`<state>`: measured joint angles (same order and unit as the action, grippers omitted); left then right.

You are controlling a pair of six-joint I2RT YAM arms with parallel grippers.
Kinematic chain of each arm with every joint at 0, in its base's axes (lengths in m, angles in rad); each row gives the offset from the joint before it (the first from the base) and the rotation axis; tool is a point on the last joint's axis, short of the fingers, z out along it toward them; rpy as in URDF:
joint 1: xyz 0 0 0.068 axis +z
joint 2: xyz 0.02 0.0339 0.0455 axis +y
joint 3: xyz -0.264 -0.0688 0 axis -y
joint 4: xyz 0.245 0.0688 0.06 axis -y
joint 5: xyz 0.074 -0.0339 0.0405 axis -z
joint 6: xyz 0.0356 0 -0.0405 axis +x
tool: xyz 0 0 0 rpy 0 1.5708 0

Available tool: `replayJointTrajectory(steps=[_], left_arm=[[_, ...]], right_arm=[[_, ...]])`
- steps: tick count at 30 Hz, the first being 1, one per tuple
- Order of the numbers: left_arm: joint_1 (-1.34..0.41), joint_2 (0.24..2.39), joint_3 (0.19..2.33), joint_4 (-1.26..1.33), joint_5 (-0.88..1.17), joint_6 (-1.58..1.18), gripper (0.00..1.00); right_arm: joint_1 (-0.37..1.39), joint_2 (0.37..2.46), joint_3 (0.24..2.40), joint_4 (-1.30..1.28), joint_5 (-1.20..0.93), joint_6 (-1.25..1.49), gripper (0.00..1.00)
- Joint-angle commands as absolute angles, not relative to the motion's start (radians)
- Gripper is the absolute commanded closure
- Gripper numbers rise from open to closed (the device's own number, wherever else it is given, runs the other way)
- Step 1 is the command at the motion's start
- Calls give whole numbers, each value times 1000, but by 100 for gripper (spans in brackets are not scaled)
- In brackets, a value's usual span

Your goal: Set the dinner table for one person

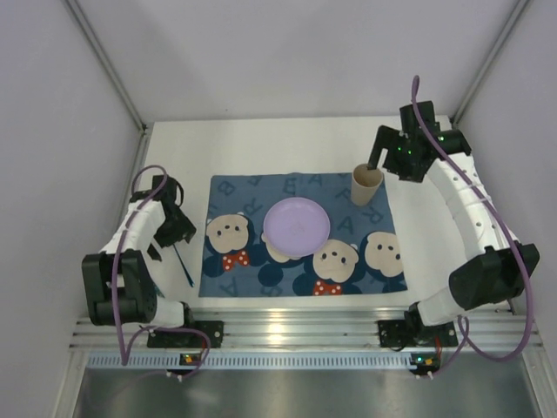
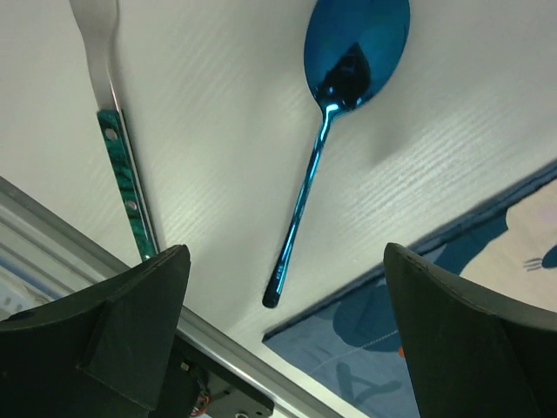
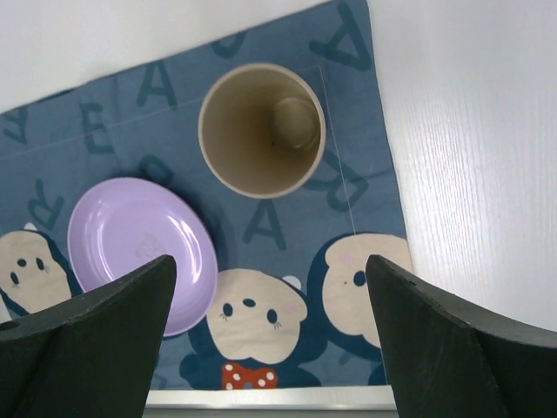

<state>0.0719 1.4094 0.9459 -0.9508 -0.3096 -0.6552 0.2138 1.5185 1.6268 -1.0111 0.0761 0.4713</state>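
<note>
While the left gripper (image 2: 283, 254) hangs spread wide just above the large matte white tabletop (image 1: 287, 144), a shiny blue metal spoon (image 2: 357, 52) lies beneath it; the right gripper (image 3: 270, 263), also spread, hovers over a tan round cup (image 3: 261, 131) on the blue cartoon-print cloth placemat (image 3: 104, 122).

White dinner table (image 1: 287, 144), aluminium rail (image 1: 287, 331) along the frame bottom, directly carries a blue mouse-print placemat (image 1: 235, 196) at centre, plus a blue spoon (image 2: 352, 61) and a green-handled utensil (image 2: 124, 178) lying apart at lower left, just off the mat's left edge.
</note>
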Motion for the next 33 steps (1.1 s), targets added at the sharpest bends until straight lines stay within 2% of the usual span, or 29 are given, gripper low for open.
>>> replayJointTrajectory(steps=[1, 9, 16, 20, 21, 23, 24, 26, 27, 33], left_arm=[[116, 1385, 936, -838, -354, -545, 2], [149, 1535, 907, -729, -313, -469, 8], [163, 1661, 933, -680, -348, -488, 22], [169, 1698, 934, -652, -338, -483, 43], [170, 1698, 931, -646, -331, -474, 56], [170, 1698, 933, -634, -328, -462, 68], [170, 1700, 937, -632, -328, -440, 79], [172, 1707, 957, -649, -345, -419, 88], [172, 1718, 971, -661, -348, -407, 99], [170, 1675, 1127, -738, -342, -315, 100]], right_arm=[[219, 1447, 1560, -1040, 66, 457, 9], [218, 1385, 1467, -1034, 71, 469, 10], [218, 1345, 1414, -1039, 101, 468, 10], [216, 1328, 1402, -1048, 112, 469, 11], [216, 1325, 1401, -1051, 115, 466, 11], [216, 1316, 1401, -1057, 129, 466, 11], [216, 1315, 1401, -1060, 132, 466, 11], [212, 1309, 1401, -1063, 135, 465, 11], [210, 1304, 1399, -1065, 135, 466, 11], [209, 1282, 1384, -1063, 137, 477, 12]])
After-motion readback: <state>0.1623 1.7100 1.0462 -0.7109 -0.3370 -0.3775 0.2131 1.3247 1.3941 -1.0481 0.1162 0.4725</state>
